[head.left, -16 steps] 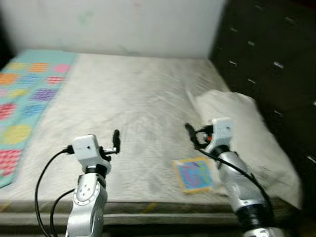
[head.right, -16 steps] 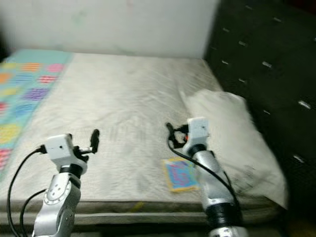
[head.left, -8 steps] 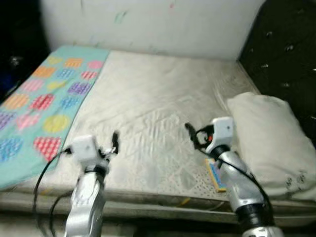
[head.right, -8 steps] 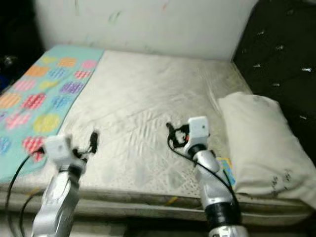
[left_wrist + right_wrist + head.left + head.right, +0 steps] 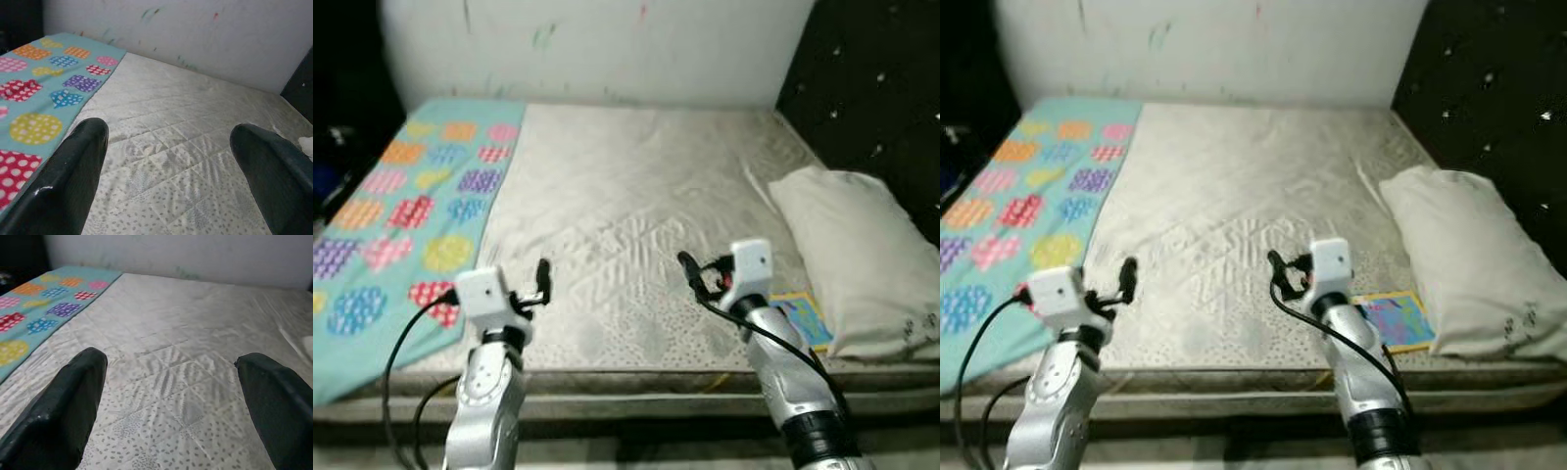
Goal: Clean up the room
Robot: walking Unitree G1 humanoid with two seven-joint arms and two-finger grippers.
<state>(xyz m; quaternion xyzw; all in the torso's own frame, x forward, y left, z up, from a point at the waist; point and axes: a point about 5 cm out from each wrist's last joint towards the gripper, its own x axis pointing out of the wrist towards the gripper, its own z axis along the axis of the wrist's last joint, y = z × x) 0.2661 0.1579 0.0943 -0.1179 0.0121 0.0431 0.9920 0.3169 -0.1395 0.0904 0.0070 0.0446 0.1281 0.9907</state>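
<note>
Both pincers (image 5: 168, 161) (image 5: 171, 396) agape above mattress (image 5: 636, 206)

A thin colourful book (image 5: 1391, 321) lay flat near the mattress's (image 5: 1234, 196) front edge, its right side touching the white pillow (image 5: 1469, 259). A teal patterned blanket (image 5: 1009, 206) covered the mattress's left side.

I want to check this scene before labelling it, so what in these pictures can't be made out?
- Colourful book on the mattress: its cover print is too small to read, and the right arm hides part of it.
- Dark area left of the patterned blanket: too dark in the eye views to tell what's there.
- Pillow: its right end is cut off by the edge in the left eye view.
- Left tool and right tool: open, holding nothing.
</note>
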